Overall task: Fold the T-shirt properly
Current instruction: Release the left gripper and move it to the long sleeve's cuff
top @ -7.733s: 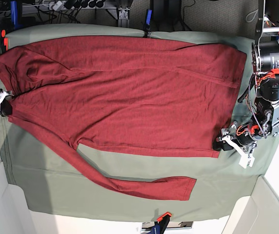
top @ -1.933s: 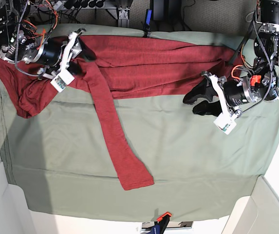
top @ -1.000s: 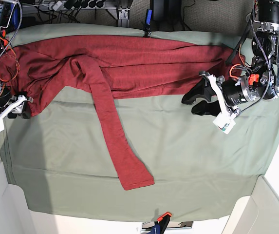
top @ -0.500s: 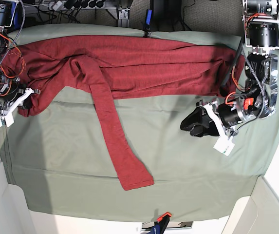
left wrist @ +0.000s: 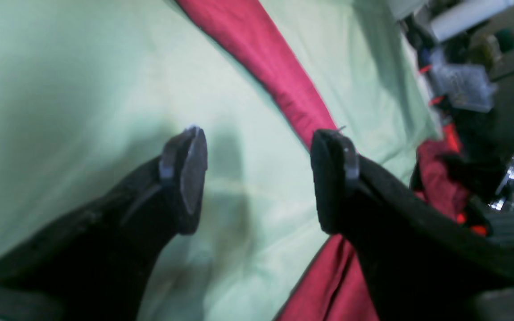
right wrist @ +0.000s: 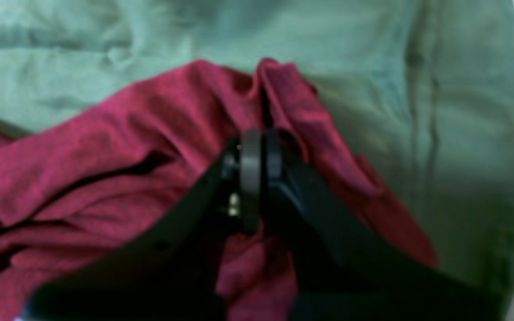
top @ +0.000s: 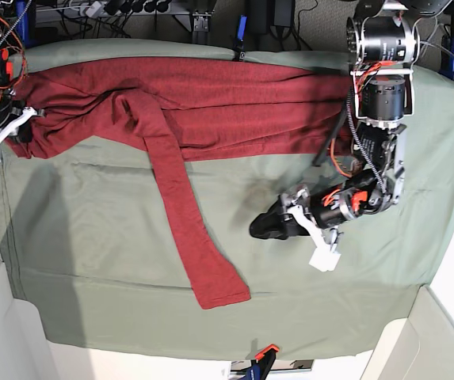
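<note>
The dark red T-shirt point(top: 234, 103) lies folded in a long band along the back of the sage-green table cloth point(top: 116, 229). One long sleeve point(top: 181, 214) runs from the band toward the front. My right gripper point(top: 20, 131) is at the shirt's left end, shut on a bunch of red fabric point(right wrist: 283, 102); its pads point(right wrist: 250, 178) are pressed together. My left gripper point(top: 260, 229) is open and empty, raised over bare cloth to the right of the sleeve. In the left wrist view the gripper point(left wrist: 261, 178) stands wide open, with the sleeve point(left wrist: 275, 76) beyond its fingertips.
A black clamp point(top: 241, 36) holds the cloth at the back edge and an orange clamp point(top: 265, 352) at the front edge. White bin walls point(top: 13, 332) stand at both front corners. Cables and gear crowd the back.
My left gripper has moved left and forward over the cloth, toward the sleeve, staying open. My right gripper has pulled the shirt's left end toward the back edge.
</note>
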Tool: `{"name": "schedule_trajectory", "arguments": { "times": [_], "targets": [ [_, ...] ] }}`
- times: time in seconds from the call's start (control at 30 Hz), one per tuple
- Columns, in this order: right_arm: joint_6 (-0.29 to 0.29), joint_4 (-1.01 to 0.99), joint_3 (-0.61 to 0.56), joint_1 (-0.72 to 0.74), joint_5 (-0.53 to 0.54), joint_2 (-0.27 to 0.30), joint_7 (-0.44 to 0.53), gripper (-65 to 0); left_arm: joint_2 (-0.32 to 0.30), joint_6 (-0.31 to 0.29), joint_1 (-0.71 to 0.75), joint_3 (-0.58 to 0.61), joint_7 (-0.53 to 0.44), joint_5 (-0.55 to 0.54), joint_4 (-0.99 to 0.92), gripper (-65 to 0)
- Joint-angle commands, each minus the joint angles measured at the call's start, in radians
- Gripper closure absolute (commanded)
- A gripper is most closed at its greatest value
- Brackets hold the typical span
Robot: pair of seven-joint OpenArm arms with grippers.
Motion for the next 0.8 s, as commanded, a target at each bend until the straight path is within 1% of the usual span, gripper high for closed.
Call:
{"name": "schedule_trajectory", "arguments": {
  "times": [0.0,0.03,0.07,0.17,0.2,0.23,0.43,0.47,0.57,0.77],
  "targets": [
    [-0.003,0.020,0.017,0.003,0.017,0.018,0.018,0.0,0.014,-0.010,-0.043,-0.003,-0.026,-0.013,0.006,-39.6],
    [-0.003,0.019,0.023,-0.002,0.024,0.018,0.018,0.0,0.033,-0.010,-0.049,-0.003,-0.029,0.010,-0.002,-39.6],
    [-0.003,0.019,0.024,-0.005,0.025,0.018,0.018,-3.0,0.050,-0.010,-0.054,-0.003,-0.033,0.028,-0.010,-39.6],
    [0.009,0.019,0.024,-0.009,0.025,0.018,0.014,-29.3,0.092,-0.010,-0.058,0.008,-0.061,0.069,-0.031,-39.6],
    [0.018,0.019,0.024,-0.008,0.025,0.019,0.014,-35.7,0.103,-0.010,-0.058,0.013,-0.075,0.092,-0.037,-39.6],
    [0.021,0.019,0.024,-0.008,0.025,0.019,0.015,-38.7,0.113,-0.010,-0.058,0.018,-0.092,0.117,-0.044,-39.6],
    [0.020,0.020,0.024,-0.008,0.056,0.018,0.016,-39.0,0.171,-0.010,-0.058,0.029,-0.203,0.291,-0.098,-39.6],
    [0.020,0.020,0.024,-0.008,0.058,0.018,0.016,-39.0,0.181,-0.002,-0.058,0.029,-0.215,0.319,-0.104,-39.6],
    [0.020,0.020,0.024,-0.008,0.059,0.018,0.015,-39.0,0.219,0.037,-0.061,0.029,-0.238,0.390,-0.111,-39.6],
    [0.020,0.020,0.024,-0.009,0.058,0.018,-0.002,-39.0,0.276,0.138,-0.079,0.031,-0.276,0.544,-0.111,-39.6]
  ]
}}
